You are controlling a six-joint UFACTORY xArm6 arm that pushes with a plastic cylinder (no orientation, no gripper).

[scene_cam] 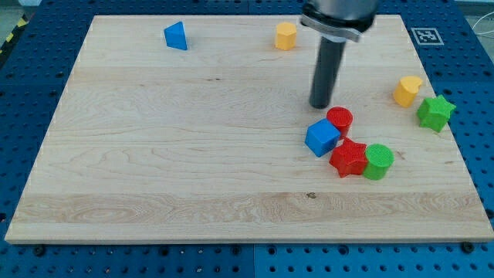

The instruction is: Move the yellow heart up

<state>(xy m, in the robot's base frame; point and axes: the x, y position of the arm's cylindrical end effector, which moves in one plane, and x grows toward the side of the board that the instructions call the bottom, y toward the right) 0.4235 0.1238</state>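
The yellow heart lies near the view's right edge of the wooden board, just up and left of the green star. My tip stands well to the left of the heart, just above and left of the red cylinder and above the blue cube. It touches no block that I can make out.
A red star and a green cylinder sit below the red cylinder in a tight cluster. A yellow hexagonal block and a blue triangular block lie near the view's top edge.
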